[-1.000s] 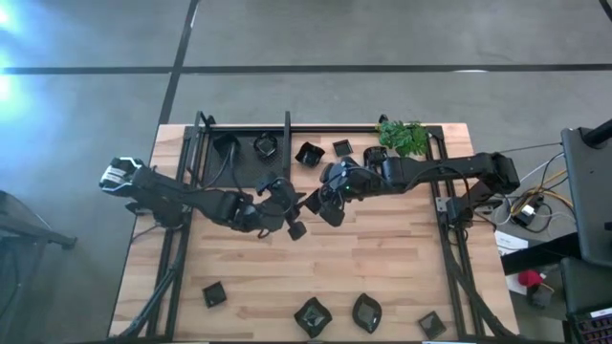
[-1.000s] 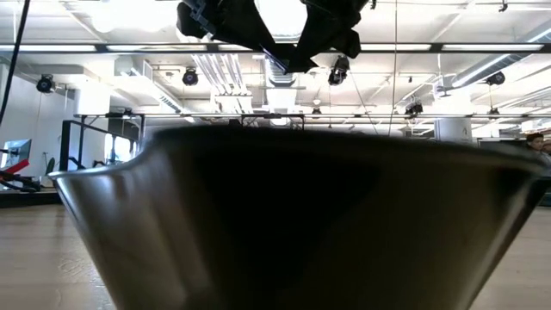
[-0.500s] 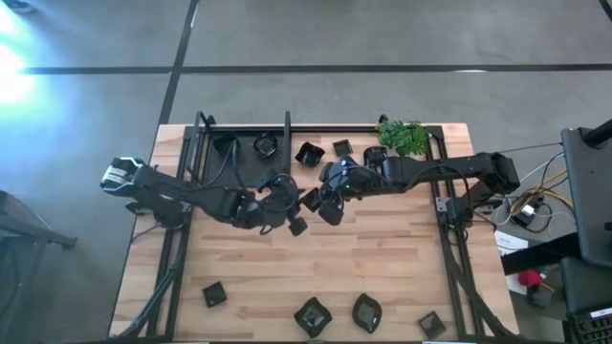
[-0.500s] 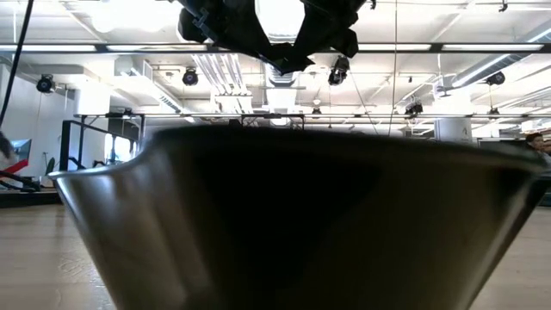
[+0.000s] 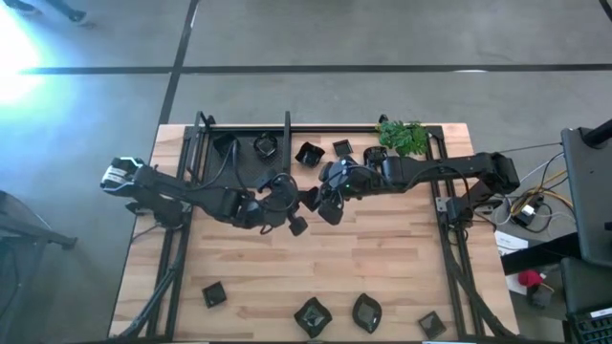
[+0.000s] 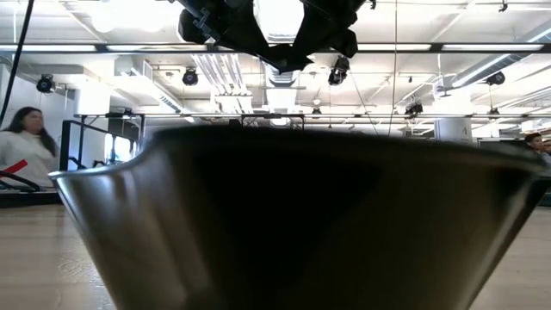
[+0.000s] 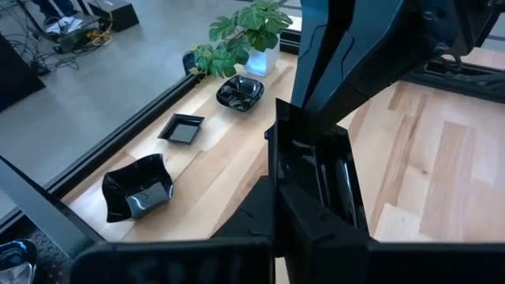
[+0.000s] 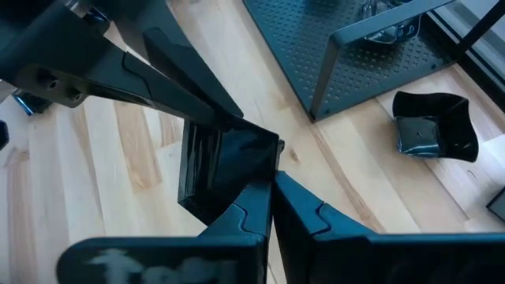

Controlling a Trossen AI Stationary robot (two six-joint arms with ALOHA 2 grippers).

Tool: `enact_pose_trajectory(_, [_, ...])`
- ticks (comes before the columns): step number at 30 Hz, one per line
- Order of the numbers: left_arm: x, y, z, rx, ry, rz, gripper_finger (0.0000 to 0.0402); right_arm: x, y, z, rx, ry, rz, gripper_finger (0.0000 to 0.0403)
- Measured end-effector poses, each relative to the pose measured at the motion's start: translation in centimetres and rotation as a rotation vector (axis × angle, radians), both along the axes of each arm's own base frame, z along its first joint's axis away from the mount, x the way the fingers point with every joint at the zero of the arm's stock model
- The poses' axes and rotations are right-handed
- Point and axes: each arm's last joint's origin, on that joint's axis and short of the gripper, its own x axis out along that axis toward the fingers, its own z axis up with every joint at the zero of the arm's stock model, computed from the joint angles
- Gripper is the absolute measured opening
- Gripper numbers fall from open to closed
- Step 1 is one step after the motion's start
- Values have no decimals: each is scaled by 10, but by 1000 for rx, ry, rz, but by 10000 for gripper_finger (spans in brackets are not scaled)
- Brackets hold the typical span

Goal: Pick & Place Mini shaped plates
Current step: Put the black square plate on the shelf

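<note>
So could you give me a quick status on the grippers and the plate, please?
Left gripper and right gripper both shut on one square plate, mid-table, above the wood. Nothing in the way.

two arms, left gripper and right gripper, meeting mid-table on one shared mini plate. high view count: four mini plates along the near edge, about four by the far edge, exact total unclear. one green plant. at least two people in the room behind.
</note>
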Motion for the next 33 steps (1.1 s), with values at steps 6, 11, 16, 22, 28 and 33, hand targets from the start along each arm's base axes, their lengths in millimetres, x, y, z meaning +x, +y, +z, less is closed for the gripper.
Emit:
enact_pose_trajectory(6, [0,0,0,-23,-1,-16,1,0,1,0,18,5,2,15])
enact_pose_trajectory(11, [0,-1,-1,-52,-9,-18,1,-2,2,0,68,8,17,52])
enact_pose_trajectory(16, [-1,0,0,-72,-19,-4,0,-6,2,12,93,-15,1,92])
enact_pose_trajectory(22, [-7,1,7,-90,-37,5,0,-23,2,44,77,-88,25,109])
enact_pose_trajectory(28, [-23,7,11,-171,-24,81,0,-50,3,70,106,-165,63,103])
enact_pose_trajectory(33, [-49,15,15,-241,-4,233,0,-70,3,86,106,-206,70,95])
